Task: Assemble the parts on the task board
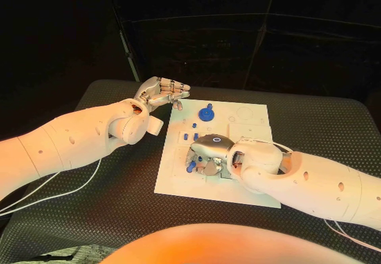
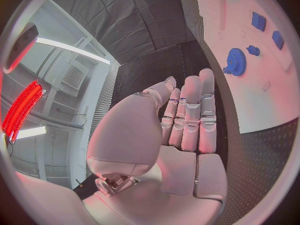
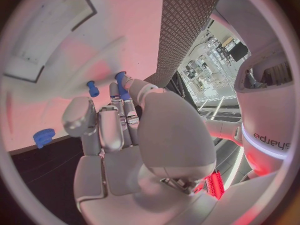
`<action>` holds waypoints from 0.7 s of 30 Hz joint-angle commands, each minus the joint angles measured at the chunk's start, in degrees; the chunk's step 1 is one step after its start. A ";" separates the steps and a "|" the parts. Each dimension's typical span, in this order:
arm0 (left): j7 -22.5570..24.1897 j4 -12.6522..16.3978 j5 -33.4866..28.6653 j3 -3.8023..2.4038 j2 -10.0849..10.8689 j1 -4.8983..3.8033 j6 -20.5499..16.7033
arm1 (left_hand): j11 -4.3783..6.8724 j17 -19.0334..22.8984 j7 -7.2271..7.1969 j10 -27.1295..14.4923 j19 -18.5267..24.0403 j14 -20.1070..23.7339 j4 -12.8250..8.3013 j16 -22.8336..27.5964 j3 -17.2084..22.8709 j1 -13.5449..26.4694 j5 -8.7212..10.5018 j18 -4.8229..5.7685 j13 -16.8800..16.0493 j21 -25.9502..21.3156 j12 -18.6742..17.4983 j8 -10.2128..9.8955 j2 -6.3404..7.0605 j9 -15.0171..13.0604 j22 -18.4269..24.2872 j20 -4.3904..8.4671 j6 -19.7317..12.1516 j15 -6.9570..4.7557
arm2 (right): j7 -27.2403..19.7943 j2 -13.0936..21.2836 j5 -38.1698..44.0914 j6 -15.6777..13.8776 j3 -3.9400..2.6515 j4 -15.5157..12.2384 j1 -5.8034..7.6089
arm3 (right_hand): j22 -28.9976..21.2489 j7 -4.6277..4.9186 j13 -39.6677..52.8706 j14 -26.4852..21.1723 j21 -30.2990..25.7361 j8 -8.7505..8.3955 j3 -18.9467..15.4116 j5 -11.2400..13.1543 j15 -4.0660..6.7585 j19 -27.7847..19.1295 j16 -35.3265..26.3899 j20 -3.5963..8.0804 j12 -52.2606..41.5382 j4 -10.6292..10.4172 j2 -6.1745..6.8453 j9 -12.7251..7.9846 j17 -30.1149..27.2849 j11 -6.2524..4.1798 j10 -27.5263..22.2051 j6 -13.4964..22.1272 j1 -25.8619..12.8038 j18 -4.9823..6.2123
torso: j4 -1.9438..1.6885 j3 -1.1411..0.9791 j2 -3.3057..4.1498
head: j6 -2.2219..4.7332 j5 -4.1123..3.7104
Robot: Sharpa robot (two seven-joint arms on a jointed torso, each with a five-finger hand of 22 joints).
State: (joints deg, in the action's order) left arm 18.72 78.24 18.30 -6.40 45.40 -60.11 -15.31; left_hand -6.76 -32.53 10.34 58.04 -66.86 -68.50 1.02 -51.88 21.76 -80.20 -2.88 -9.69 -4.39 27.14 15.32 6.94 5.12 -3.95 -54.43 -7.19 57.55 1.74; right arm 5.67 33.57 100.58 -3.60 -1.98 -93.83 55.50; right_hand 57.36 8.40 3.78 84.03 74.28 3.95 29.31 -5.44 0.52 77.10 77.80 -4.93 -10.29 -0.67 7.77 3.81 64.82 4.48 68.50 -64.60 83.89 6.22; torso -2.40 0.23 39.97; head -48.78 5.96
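The white task board (image 1: 248, 181) lies in the middle of the black table. My right hand (image 1: 211, 156) is low over the board's near left part and pinches a small blue peg (image 3: 120, 84) between its thumb and a fingertip (image 3: 114, 92). Another blue peg (image 3: 92, 88) stands on the board just beyond it, and a blue piece (image 1: 190, 166) lies beside the hand. A blue gear (image 1: 206, 115) sits at the board's far side, with small blue blocks (image 1: 194, 125) nearer. My left hand (image 1: 163, 91) hovers at the board's far left corner, its fingers (image 2: 190, 115) straight and holding nothing.
The board (image 2: 250, 85) has shallow white recesses (image 1: 250, 131) on its far right part. Thin white cables (image 1: 71, 190) trail over the table (image 1: 95, 220) under my left arm. Black curtains close the back of the scene.
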 commanded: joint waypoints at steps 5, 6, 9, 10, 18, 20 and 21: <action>0.22 0.10 -0.23 -0.07 0.02 -0.09 0.57 | -0.05 0.06 0.20 -0.39 0.22 0.38 -0.01 0.21 0.19 0.18 -0.26 -0.75 0.02 -0.35 0.36 0.16 -0.31 0.05 0.07 -0.24 -0.12 0.04 | 0.52 -0.32 1.41 0.28 0.64 0.29 -0.25 | -0.20 0.33 -0.05 1.55 0.10 -0.41 0.48 -0.29 0.03 0.02 0.12 -0.27 0.49 0.13 0.41 -0.07 -0.31 -0.13 0.11 0.48 -1.33 -0.27 | 0.01 -0.01 0.01 | -0.01 -0.01; 0.22 0.10 -0.23 -0.07 0.02 -0.09 0.58 | -0.05 0.06 0.20 -0.39 0.22 0.38 -0.01 0.21 0.19 0.18 -0.26 -0.75 0.02 -0.35 0.36 0.16 -0.31 0.05 0.07 -0.24 -0.12 0.04 | 0.43 -0.35 1.36 0.06 0.66 0.31 -0.25 | -0.23 0.40 -0.08 1.54 0.09 -0.46 0.47 -0.43 -0.04 -0.02 0.11 -0.31 0.65 0.12 0.53 -0.10 -0.33 -0.06 -0.12 0.74 -1.57 -0.27 | -0.01 0.01 -0.01 | -0.04 -0.02; 0.19 0.11 -0.23 -0.07 0.02 -0.09 0.63 | -0.05 0.06 0.20 -0.39 0.22 0.38 -0.01 0.21 0.19 0.18 -0.26 -0.75 0.02 -0.35 0.36 0.16 -0.31 0.05 0.07 -0.24 -0.12 0.04 | -0.40 -0.54 0.64 -1.29 0.70 0.38 -0.25 | -0.96 1.05 -0.25 1.34 -0.27 -0.49 -0.22 -2.16 -0.68 -0.47 -0.24 -0.80 2.23 -0.23 1.92 -0.19 -1.01 0.75 -2.49 2.73 -3.75 -0.18 | -0.04 0.00 0.02 | -0.06 0.00; 0.18 0.11 -0.23 -0.07 0.02 -0.09 0.65 | -0.05 0.06 0.20 -0.39 0.22 0.38 -0.01 0.21 0.19 0.18 -0.26 -0.75 0.02 -0.35 0.36 0.16 -0.31 0.05 0.07 -0.24 -0.12 0.04 | -0.69 -0.57 0.40 -1.66 0.71 0.38 -0.25 | -1.12 1.16 -0.24 1.30 -0.36 -0.48 -0.50 -2.44 -0.83 -0.57 -0.30 -0.95 2.56 -0.32 2.29 -0.18 -1.13 0.94 -3.05 3.15 -4.28 -0.15 | -0.06 -0.01 0.01 | -0.08 0.01; 0.07 0.05 -0.23 -0.07 0.01 -0.09 0.78 | -0.06 0.08 0.22 -0.41 0.22 0.39 0.00 0.21 0.17 0.22 -0.25 -0.75 0.02 -0.38 0.40 0.16 -0.31 0.05 0.10 -0.25 -0.15 0.05 | -2.32 -0.55 -0.73 -4.64 0.73 0.36 -0.25 | -2.37 0.62 -0.15 1.10 -1.08 -0.49 -2.64 -3.31 -1.13 -1.27 -0.58 -1.44 3.76 -0.28 3.49 -0.18 -1.68 1.23 -6.70 6.66 -6.10 0.14 | 0.06 -0.01 -0.02 | -0.12 0.12; 0.03 0.06 -0.23 -0.07 0.01 -0.09 0.83 | -0.06 0.08 0.22 -0.41 0.22 0.39 0.00 0.21 0.17 0.22 -0.25 -0.75 0.02 -0.38 0.40 0.16 -0.31 0.05 0.10 -0.25 -0.15 0.05 | -2.65 -0.52 -0.99 -5.33 0.73 0.34 -0.25 | -2.59 0.60 -0.14 1.10 -1.21 -0.48 -2.96 -3.35 -1.14 -1.38 -0.57 -1.46 3.75 -0.17 3.47 -0.16 -1.67 1.25 -7.16 7.11 -6.13 0.17 | 0.08 -0.02 -0.01 | -0.10 0.13; 0.00 0.06 -0.23 -0.07 0.01 -0.09 0.86 | -0.06 0.08 0.22 -0.41 0.22 0.39 0.00 0.21 0.17 0.22 -0.25 -0.75 0.02 -0.38 0.40 0.16 -0.31 0.05 0.10 -0.25 -0.15 0.05 | -2.81 -0.50 -1.12 -5.63 0.73 0.32 -0.25 | -2.65 0.59 -0.13 1.09 -1.25 -0.48 -3.08 -3.37 -1.14 -1.41 -0.58 -1.47 3.73 -0.12 3.46 -0.16 -1.70 1.26 -7.31 7.27 -6.13 0.18 | 0.05 -0.02 0.00 | -0.10 0.13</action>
State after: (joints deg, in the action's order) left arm 18.63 78.23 18.30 -6.40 45.43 -60.11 -15.14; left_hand -6.76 -32.54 10.34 58.04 -66.86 -68.51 1.03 -51.88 21.76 -80.20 -2.88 -9.69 -4.39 27.14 15.32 6.94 5.12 -3.95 -54.39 -7.19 57.55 1.74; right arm 4.43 33.07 100.36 -6.48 -1.23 -93.37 55.19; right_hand 54.75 8.95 3.60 84.04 73.20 3.62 26.50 -8.53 -0.11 75.86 77.52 -6.16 -6.74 -0.78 11.21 3.67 63.16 5.73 61.50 -57.58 78.17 6.22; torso -2.37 0.22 39.97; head -48.89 6.09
